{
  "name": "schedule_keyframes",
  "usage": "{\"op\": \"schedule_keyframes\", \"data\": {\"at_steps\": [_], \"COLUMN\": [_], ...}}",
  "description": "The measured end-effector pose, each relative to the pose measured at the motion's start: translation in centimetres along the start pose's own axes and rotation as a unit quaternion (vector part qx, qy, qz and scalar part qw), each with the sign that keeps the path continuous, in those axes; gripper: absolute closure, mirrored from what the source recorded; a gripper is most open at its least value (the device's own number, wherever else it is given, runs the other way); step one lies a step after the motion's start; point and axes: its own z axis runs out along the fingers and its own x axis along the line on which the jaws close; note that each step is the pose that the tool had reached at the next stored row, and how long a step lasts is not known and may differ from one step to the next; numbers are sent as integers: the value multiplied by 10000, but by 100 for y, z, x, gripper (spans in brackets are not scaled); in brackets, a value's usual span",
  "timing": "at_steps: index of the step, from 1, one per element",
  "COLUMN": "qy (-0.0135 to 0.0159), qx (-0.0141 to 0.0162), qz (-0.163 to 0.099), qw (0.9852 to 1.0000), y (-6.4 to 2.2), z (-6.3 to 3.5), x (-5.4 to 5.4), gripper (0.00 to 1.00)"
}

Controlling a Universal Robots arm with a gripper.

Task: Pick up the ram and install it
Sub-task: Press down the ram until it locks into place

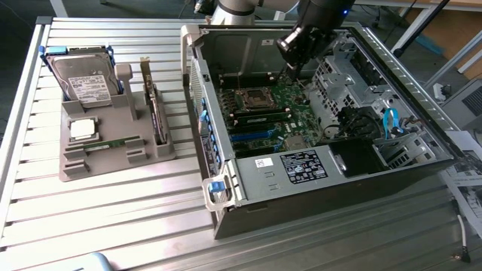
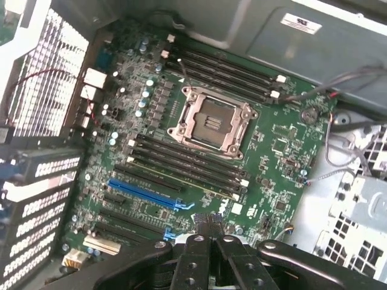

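The ram (image 1: 105, 145), a thin green stick, lies flat in the grey holder (image 1: 113, 164) on the table at the exterior view's left, far from my gripper. My gripper (image 1: 292, 66) hangs inside the open computer case (image 1: 301, 169), above the motherboard (image 1: 279, 93) near its far edge. In the wrist view the black fingers (image 2: 199, 248) are pressed together with nothing between them, and the gripper (image 2: 209, 223) is over the board beside the dark memory slots (image 2: 181, 166) and the empty processor socket (image 2: 211, 121). A green strip (image 1: 260, 119) sits in one slot beside the socket.
The holder also carries a hard drive (image 1: 87, 79), a square silver processor (image 1: 83, 129) and an upright expansion card (image 1: 154, 107). Case walls, a drive cage (image 1: 339, 79) and cables (image 1: 391, 124) surround the board. The table is ribbed metal (image 1: 113, 214).
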Motion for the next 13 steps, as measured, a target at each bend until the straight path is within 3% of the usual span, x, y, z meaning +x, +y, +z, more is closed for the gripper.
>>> {"op": "schedule_keyframes", "data": {"at_steps": [7, 13], "qy": [4, 9], "qx": [5, 10], "qz": [475, 928], "qw": [9989, 9957], "y": [0, 0], "z": [0, 0], "x": [0, 0], "gripper": [89, 89]}}
